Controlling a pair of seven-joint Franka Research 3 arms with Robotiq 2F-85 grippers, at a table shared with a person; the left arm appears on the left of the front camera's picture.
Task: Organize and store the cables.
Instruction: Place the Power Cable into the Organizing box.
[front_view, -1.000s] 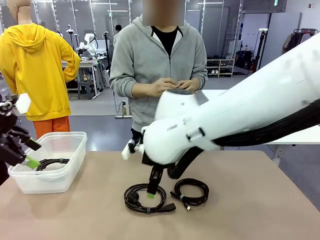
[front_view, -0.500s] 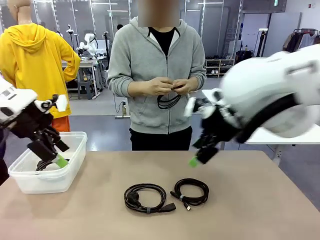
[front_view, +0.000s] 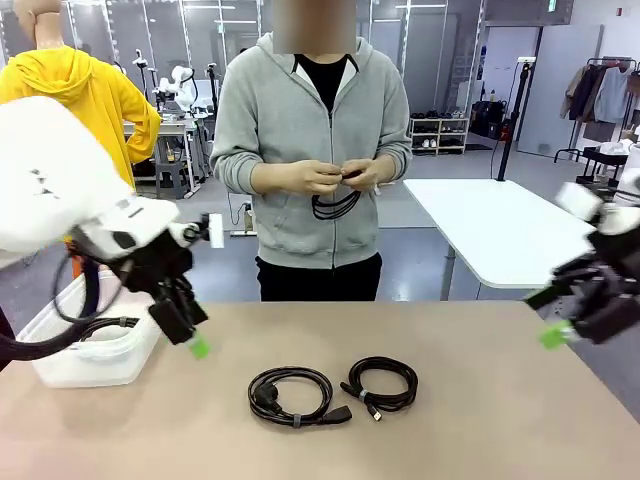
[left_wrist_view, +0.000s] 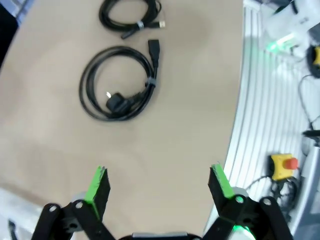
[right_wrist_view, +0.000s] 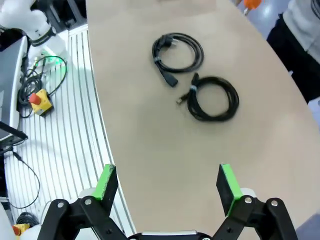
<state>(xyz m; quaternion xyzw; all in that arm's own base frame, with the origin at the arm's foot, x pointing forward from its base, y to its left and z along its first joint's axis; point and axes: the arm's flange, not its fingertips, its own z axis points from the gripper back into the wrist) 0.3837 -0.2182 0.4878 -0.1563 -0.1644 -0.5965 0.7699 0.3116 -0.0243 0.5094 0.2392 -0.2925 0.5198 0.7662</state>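
Front view — cables (front_view: 296, 419) off table (front_view: 480, 420) edges

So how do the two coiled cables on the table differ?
The left coil is wider and looser than the right coil. The left coil has a chunky plug lying inside its loop; the right coil shows a small slim plug. Both are black, tied, and lie flat on the table.

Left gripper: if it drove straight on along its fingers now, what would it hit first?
Probably the bare tabletop, just short of the larger coiled cable; the left gripper stands open. Depth is uncertain.
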